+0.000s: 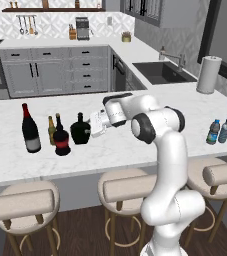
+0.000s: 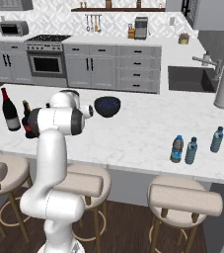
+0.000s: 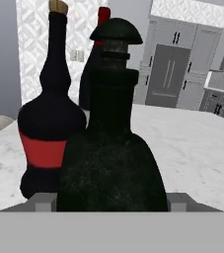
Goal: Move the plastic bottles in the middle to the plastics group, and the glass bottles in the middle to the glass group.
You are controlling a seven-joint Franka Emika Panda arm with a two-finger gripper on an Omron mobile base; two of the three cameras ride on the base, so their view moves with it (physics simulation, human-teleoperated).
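Gripper point(image 3: 111, 201) jaws straddle the belly of the all-black squat bottle point(image 1: 80, 129), fingertips point(image 3: 43, 201) either side; real clamp or not, cannot tell. Black bottle stands upright on the white counter point(image 1: 135, 145), just right of the red-label squat bottle point(image 1: 61, 137). Tall wine bottle point(image 1: 30, 129) further left.

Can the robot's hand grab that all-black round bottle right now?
Probably yes. The all-black bottle already sits between the two fingertips of the gripper, nothing between them. The red-label bottle stands to its left.
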